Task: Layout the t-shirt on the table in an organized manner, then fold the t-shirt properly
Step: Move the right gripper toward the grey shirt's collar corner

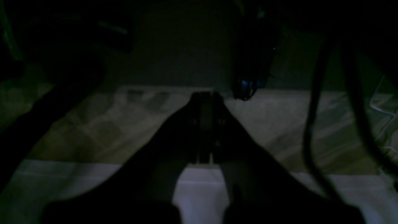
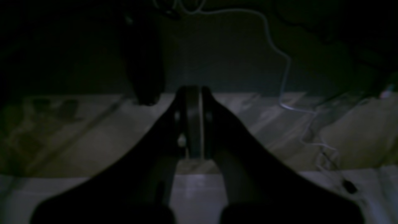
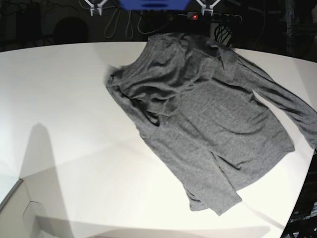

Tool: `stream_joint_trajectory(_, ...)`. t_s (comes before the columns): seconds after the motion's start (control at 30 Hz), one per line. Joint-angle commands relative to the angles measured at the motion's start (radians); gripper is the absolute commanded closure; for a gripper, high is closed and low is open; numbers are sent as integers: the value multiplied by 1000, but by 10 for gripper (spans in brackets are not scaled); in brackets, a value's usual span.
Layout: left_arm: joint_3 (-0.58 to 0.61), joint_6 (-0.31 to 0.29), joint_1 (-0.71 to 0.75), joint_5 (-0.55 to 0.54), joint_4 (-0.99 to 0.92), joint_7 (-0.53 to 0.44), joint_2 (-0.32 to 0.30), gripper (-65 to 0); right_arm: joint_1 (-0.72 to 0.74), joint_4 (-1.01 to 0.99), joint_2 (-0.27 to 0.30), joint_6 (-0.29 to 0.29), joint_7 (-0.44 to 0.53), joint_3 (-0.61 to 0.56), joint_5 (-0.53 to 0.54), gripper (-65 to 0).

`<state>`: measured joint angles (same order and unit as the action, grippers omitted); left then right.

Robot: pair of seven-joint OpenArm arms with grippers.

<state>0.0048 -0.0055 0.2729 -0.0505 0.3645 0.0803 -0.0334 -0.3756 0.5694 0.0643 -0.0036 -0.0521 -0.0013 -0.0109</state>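
The dark heather-grey t-shirt (image 3: 208,114) lies askew on the white table (image 3: 64,99), right of centre in the base view. Its upper left part is bunched and folded over itself (image 3: 146,91). One long sleeve (image 3: 292,106) runs out to the table's right edge. Only a small part of each arm shows at the top edge of the base view. In the dim left wrist view my left gripper (image 1: 205,95) is shut with nothing between its fingers. My right gripper (image 2: 194,90) is also shut and empty in the right wrist view. Both point at a dim pale surface, away from the shirt.
Behind the table's far edge are dark cables and a power strip with a red light (image 3: 195,16), under a blue part (image 3: 153,4). A white cable (image 2: 281,62) trails in the right wrist view. Dark cables (image 1: 311,124) hang in the left wrist view.
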Motion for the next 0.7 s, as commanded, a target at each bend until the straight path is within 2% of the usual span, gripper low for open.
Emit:
stream_joint_trajectory(0.0, -2, 3, 32, 1, 34, -7, -10, 0, -46, 68, 7, 6, 13, 1, 6, 0)
stream_joint_trajectory(0.1, -2, 3, 114, 1, 141, -7, -16, 0, -153, 248, 25, 7, 13, -1, 7, 0)
stream_joint_trajectory(0.23, -4, 3, 250, 1, 334, -7, -55, 0, -283, 472, 30, 7, 11, 2, 9, 0)
stream_joint_trajectory(0.3, -4, 3, 323, 1, 462, -7, -58, 0, -340, 579, 53, 7, 10, 4, 9, 0)
stream_joint_trajectory(0.47, -6, 8, 510, 1, 824, -7, -95, 0, -454, 840, 56, 7, 8, 5, 9, 0)
stream_joint_trajectory(0.67, -6, 9, 678, 1, 1164, -7, -99, 0, -550, 1102, 56, 7, 8, 34, 9, 0)
